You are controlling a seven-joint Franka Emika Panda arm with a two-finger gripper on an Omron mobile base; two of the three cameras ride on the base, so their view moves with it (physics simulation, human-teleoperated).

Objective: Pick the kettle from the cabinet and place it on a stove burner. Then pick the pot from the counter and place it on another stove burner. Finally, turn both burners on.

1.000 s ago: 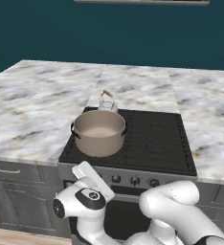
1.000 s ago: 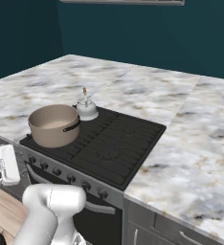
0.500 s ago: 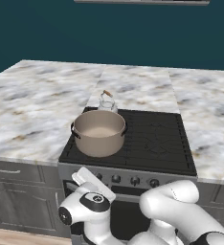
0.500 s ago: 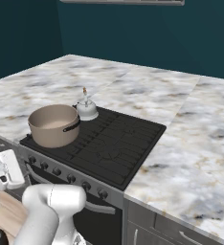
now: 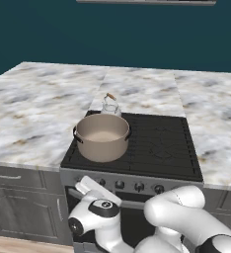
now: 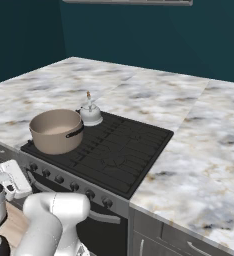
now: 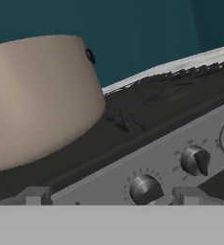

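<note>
Moved: end effector (image 5: 90, 190) has sunk lower before the stove front since the earlier frame.
Left base: pot (image 5: 102, 137) on front-left burner; kettle (image 5: 110, 105) just behind it.
Right base: both sit on the grates (image 6: 114, 147).
Hand: fingers spread wide, holding nothing, knobs (image 7: 145, 189) close ahead.

The pot (image 5: 102, 137) is tan-beige with a pale cream inside and dark side handles. The kettle (image 5: 110, 105) is silvery-white, with a brown piece on its handle. The stove burners (image 5: 157, 143) are black; the stove front is grey with dark knobs (image 7: 145, 188). The bench (image 5: 33, 111) is white-grey marble veined brown.
</note>
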